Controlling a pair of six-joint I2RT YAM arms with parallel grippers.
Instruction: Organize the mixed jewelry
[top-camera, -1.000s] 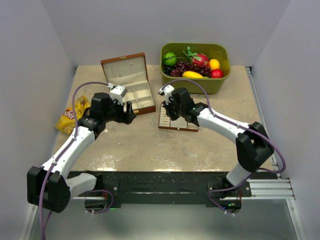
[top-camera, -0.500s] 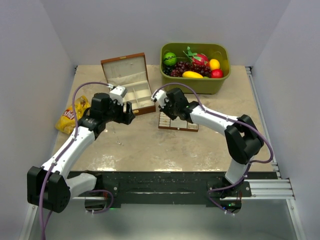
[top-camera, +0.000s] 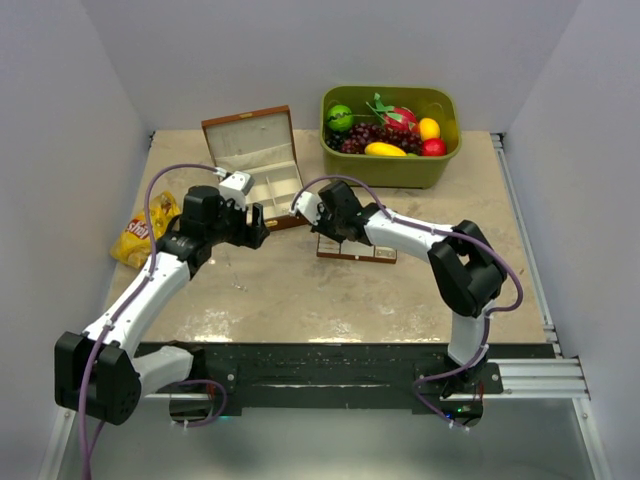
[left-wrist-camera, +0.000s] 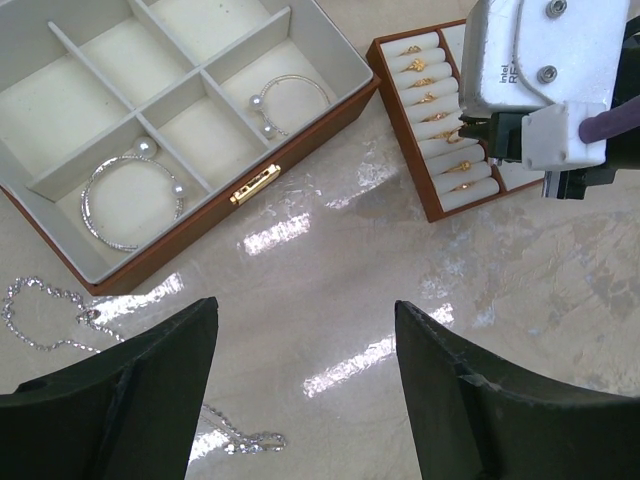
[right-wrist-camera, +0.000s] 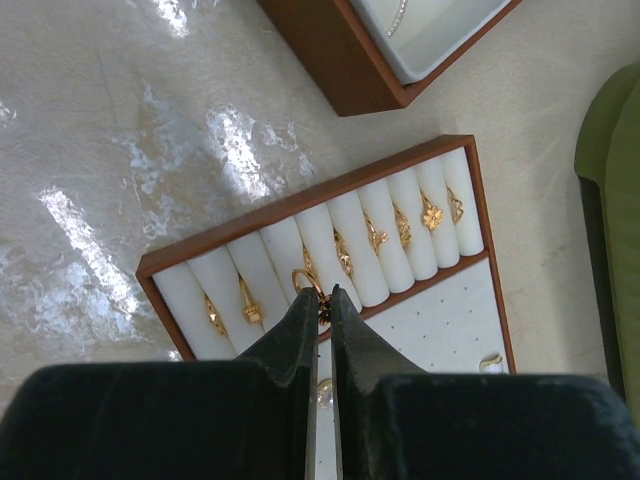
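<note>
The jewelry tray (right-wrist-camera: 300, 195) is brown-edged, with cream rolls holding several gold rings and a flat dotted part with small earrings; it also shows in the top view (top-camera: 362, 252) and the left wrist view (left-wrist-camera: 416, 188). My right gripper (right-wrist-camera: 320, 298) is shut on a gold ring (right-wrist-camera: 308, 279) just above the rolls near the tray's left end. My left gripper (left-wrist-camera: 305, 305) is open and empty over bare table, in front of the wooden box (left-wrist-camera: 300, 130). Two silvery hoops (left-wrist-camera: 130, 195) (left-wrist-camera: 290, 95) lie in box compartments. A fine chain (left-wrist-camera: 250, 442) lies on the table left of the left gripper.
A green bin (top-camera: 400, 170) of fruit stands at the back right. A yellow snack packet (top-camera: 140, 235) lies at the left edge. The box (top-camera: 262, 165) has its lid up behind the left gripper. The right arm's wrist camera (left-wrist-camera: 540, 70) hangs over the tray.
My right gripper has turned and come down toward the rolls at the tray's left end, still shut. The left arm has not moved.
</note>
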